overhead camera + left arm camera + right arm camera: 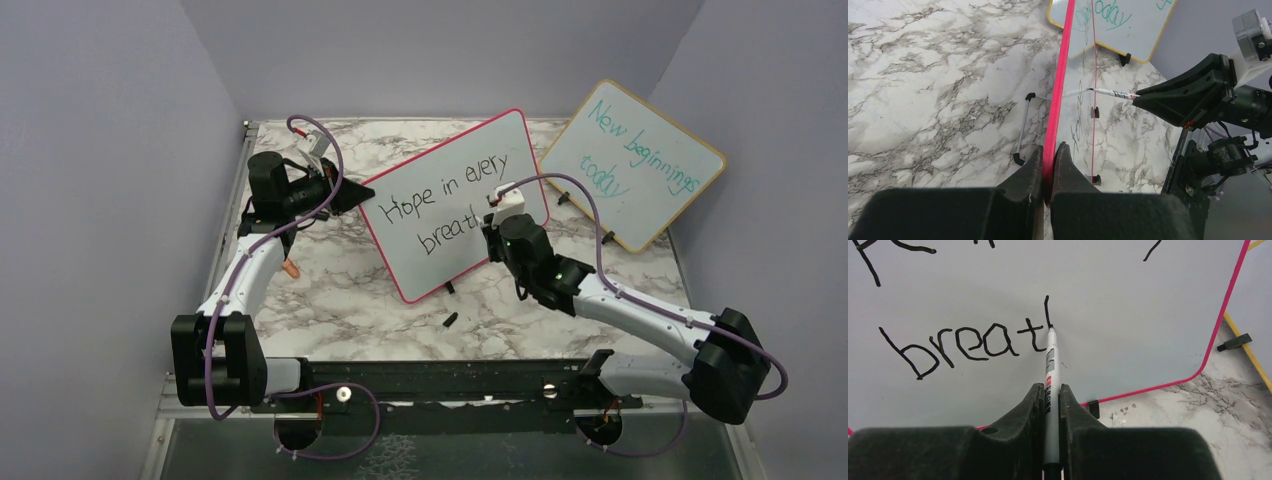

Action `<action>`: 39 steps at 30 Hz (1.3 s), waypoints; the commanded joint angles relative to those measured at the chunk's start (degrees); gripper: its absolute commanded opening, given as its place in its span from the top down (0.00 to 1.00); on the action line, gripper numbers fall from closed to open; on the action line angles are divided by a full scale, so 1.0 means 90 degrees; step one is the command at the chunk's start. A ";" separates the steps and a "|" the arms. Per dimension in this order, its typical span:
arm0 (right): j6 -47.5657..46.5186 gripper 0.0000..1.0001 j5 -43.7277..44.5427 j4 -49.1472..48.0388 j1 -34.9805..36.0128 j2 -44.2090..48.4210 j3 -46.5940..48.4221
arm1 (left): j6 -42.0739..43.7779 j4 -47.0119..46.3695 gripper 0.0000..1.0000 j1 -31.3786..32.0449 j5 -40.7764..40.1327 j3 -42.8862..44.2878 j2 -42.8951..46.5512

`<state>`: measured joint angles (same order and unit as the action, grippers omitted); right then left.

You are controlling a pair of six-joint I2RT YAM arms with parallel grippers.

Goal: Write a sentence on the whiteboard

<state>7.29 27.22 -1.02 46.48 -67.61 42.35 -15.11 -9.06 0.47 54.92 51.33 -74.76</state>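
Note:
The whiteboard (432, 276), white with a pink-red frame, stands tilted at the table's middle. On it is the sentence (445, 195) in black: "Hope in every" above "breat" (968, 345), followed by one upright stroke. My left gripper (365, 195) is shut on the board's left frame edge (1058, 115), with a jaw on each side of the pink rim. My right gripper (1050, 390) is shut on a white marker (1050, 365). The marker's tip touches the board at the foot of that last stroke. The left wrist view shows the marker (1113, 93) meeting the board face.
A second board (632, 165) with a yellow wooden frame and teal writing leans at the back right. A small black cap (450, 320) lies on the marble table in front of the whiteboard. A small orange object (291, 268) lies beside the left arm. Purple walls stand close on both sides.

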 commanded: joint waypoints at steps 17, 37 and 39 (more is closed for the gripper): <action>0.0110 0.99 0.0415 -0.0056 -0.0138 -0.0061 0.0101 | 0.1011 0.0731 1.00 0.0036 -0.0936 -0.0215 -0.0333; 0.0528 0.99 0.0188 0.0581 -0.0138 0.0122 -0.0190 | 0.1029 0.0743 1.00 0.0036 -0.0949 -0.0215 -0.0323; 0.0534 0.99 0.0205 0.0580 -0.0135 0.0151 -0.0186 | 0.1031 0.0743 1.00 0.0036 -0.0955 -0.0215 -0.0319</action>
<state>10.98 29.32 2.92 45.63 -67.31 41.56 -15.11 -8.97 0.47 54.92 51.37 -74.74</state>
